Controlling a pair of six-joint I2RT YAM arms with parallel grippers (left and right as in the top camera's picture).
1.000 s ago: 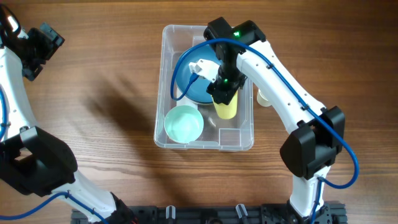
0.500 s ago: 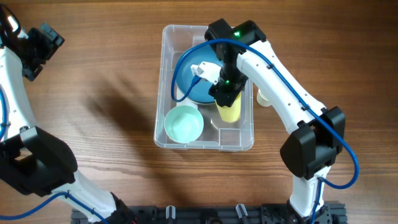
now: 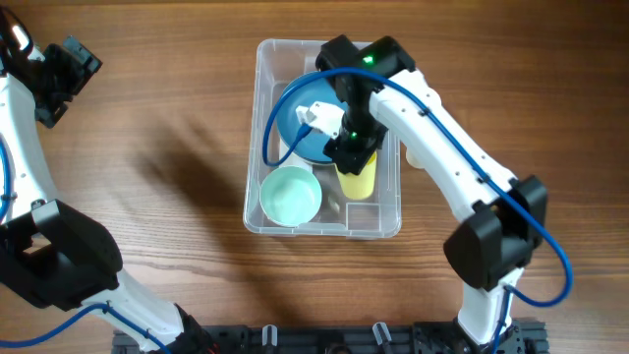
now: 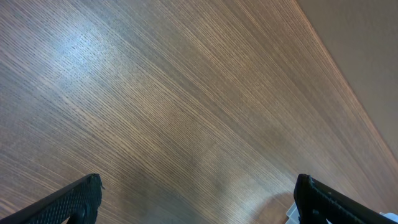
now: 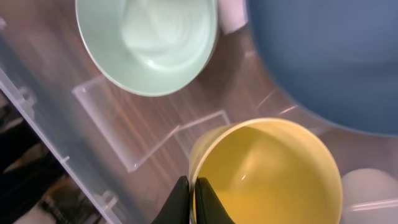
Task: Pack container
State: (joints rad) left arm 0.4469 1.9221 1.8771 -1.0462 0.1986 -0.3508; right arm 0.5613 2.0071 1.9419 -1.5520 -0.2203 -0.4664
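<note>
Clear plastic, the container (image 3: 258, 108) sat at the middle of the table (image 3: 147, 147), its long axis running near to far. Inside it, a blue bowl (image 3: 300, 133) filled the far half, a mint bowl (image 3: 290, 195) lay in the near-left corner, and a yellow cup (image 3: 359, 180) hung from the right gripper in the near-right corner, just beside the right wall.

The right gripper (image 5: 189, 199) hung directly over that cup, its fingers pinched together on the near edge of the rim, so the cup lay straight below the tool and within the walls. From this, the cup looked newly grasped. The next move would turn on keeping the fingers shut and lifting the cup out, clear of the right wall and the blue bowl's edge.

Just outside the right wall, a pale rounded object (image 3: 417, 154) showed from under the right arm, too hidden to name. The right arm was much the nearer.

The left gripper (image 3: 59, 79) was at the far left, well apart from the container, its fingers spread wide over bare wood and holding nothing.
</note>
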